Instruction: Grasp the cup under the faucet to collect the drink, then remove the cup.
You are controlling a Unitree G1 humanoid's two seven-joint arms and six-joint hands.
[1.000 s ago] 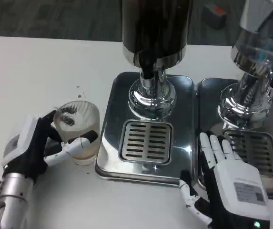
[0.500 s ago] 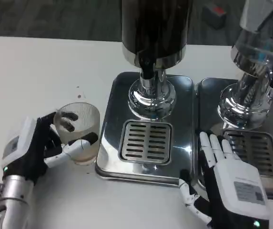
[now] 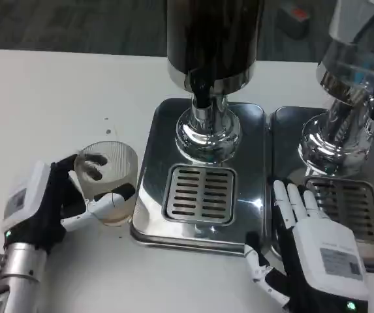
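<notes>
Two drink dispensers take up most of the scene, so the account runs from them down to the smallest marks.

- White table (image 3: 49,91): carries everything, with both dispensers set toward its far right side.
- Near dispenser (image 3: 214,39): its dark tank stands on a chrome column at the back of a steel drip tray (image 3: 149,163), presumably so drips from the faucet (image 3: 202,96) fall through the slotted grate (image 3: 201,193) below it.
- Second dispenser (image 3: 353,85): stands just beside the first on the right, on its own tray and grate; it seems to play no part in this task.
- Right hand (image 3: 317,251): lies palm down at the near edge where the two trays meet, fingers straight and a little apart, holding nothing. I judge it to be waiting, kept off the grate so the way under the faucet stays free.
- Left hand (image 3: 46,202): wraps the cup from its left, one finger across the near wall and dark fingertips against the far wall. That side grasp leaves the mouth unobstructed for filling.
- Cup (image 3: 108,179): a clear ribbed glass, upright on the table and touching or just beside the tray's left edge, not yet under the faucet. Whether it holds any liquid is unclear through the glass.
- Small dark specks (image 3: 108,121): scattered on the table beyond the cup, likely splashes.
</notes>
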